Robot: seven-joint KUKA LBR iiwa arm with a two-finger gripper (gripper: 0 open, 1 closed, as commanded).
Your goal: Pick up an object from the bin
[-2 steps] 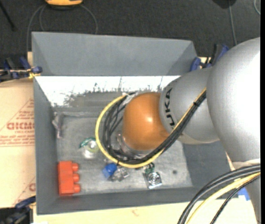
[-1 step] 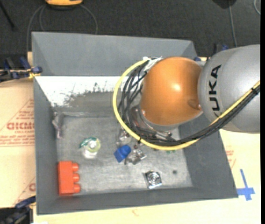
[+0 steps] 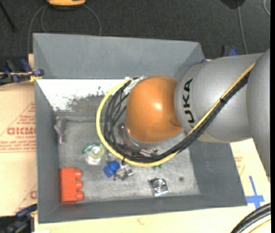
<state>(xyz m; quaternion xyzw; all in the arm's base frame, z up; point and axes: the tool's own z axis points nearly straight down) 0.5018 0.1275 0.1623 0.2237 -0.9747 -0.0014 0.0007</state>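
One red block (image 3: 72,185), one blue piece (image 3: 111,169), two silvery scraps (image 3: 158,186), one clear lump (image 3: 94,153); grip state untellable beneath orange cover (image 3: 152,108)

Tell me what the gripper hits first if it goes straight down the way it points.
Probably the small blue piece beside the gripper, or else the bin floor next to it. The orange cover hides the depth, so this is uncertain.
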